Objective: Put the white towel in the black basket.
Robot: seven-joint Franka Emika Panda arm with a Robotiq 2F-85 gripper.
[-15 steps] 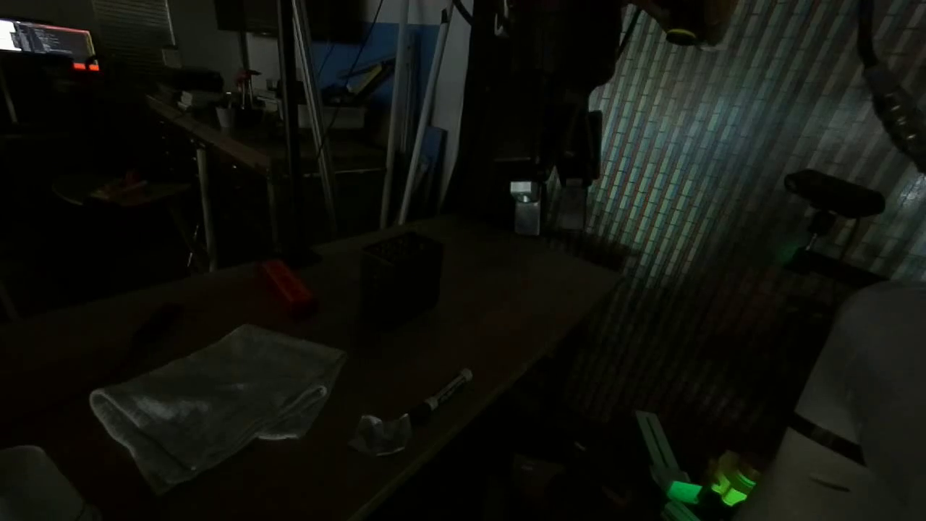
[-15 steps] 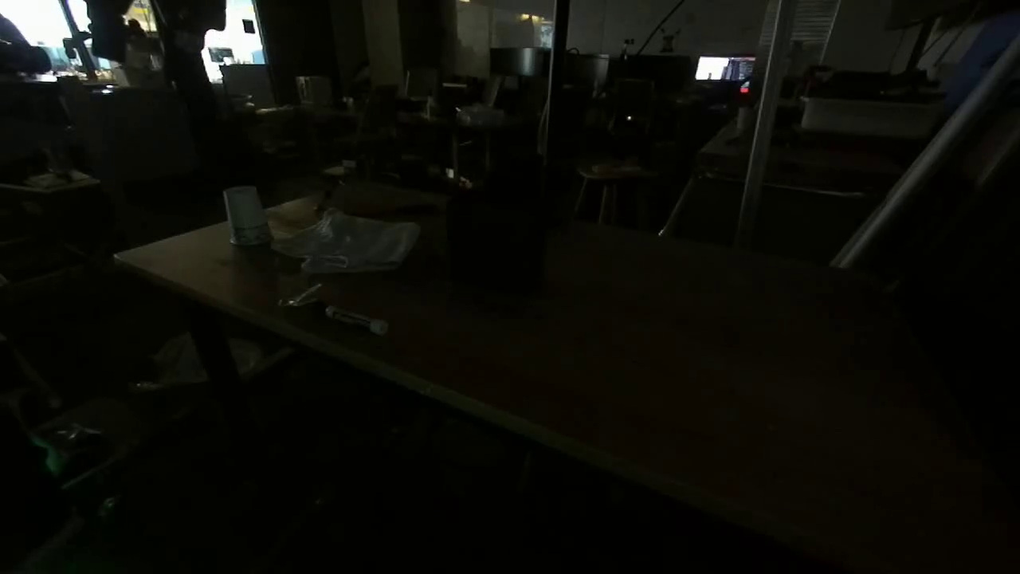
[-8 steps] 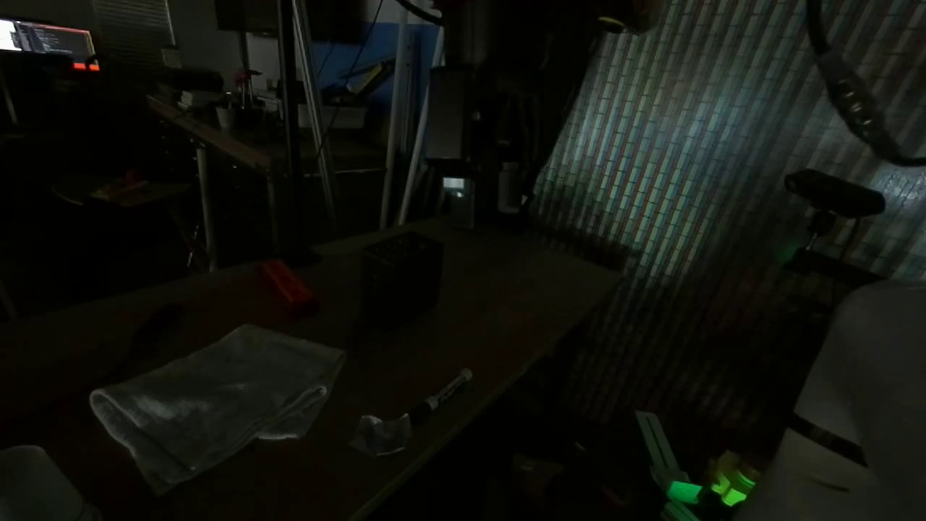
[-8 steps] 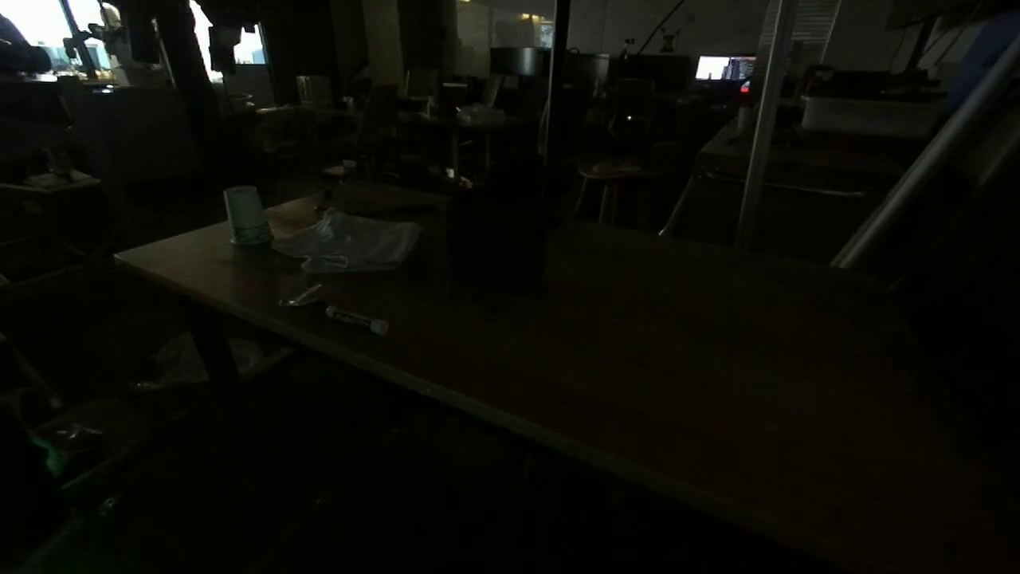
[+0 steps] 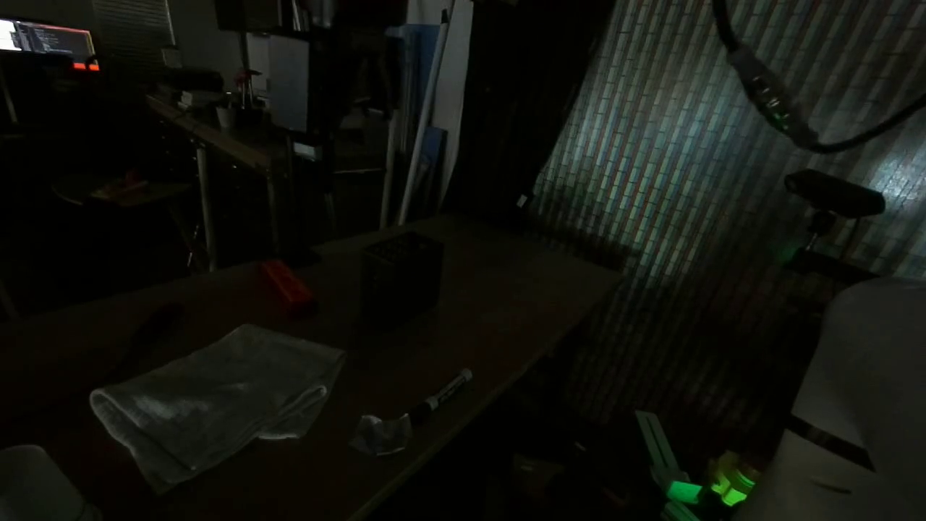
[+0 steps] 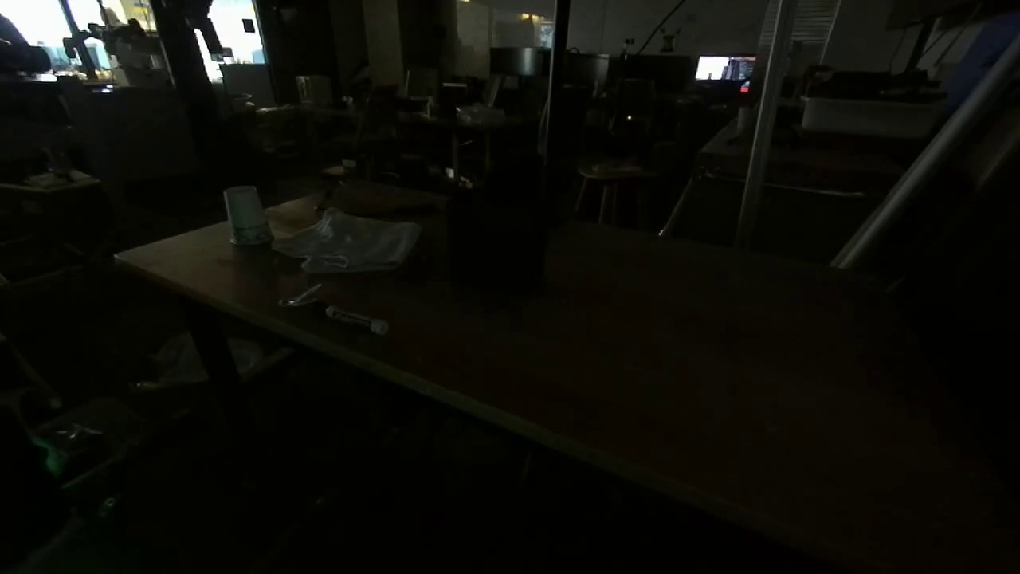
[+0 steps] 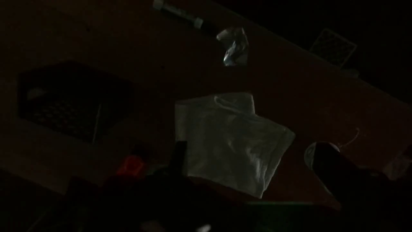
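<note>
The white towel [image 5: 224, 398] lies wrinkled and partly folded over on the table, in both exterior views. In the wrist view the towel [image 7: 225, 145] sits below and between the widely parted fingers of my gripper [image 7: 253, 145], which is open and holds nothing. The black basket [image 5: 401, 282] stands upright on the table, apart from the towel; in the wrist view the basket [image 7: 74, 100] is to the left, its holed inside faintly visible. In an exterior view my arm [image 5: 289, 83] hangs high past the basket, its fingertips lost in the dark.
A red object [image 5: 288, 284] lies between basket and towel at the far side. Near the table's front edge are a marker [image 5: 448, 388] and a crumpled clear wrapper [image 5: 382, 434]. A pale cup [image 6: 247, 215] stands beyond the towel. The room is very dark.
In an exterior view my arm has swung left, from the table's far end past the basket, and sits somewhat higher. The towel and basket have stayed put; the gripper has remained open.
</note>
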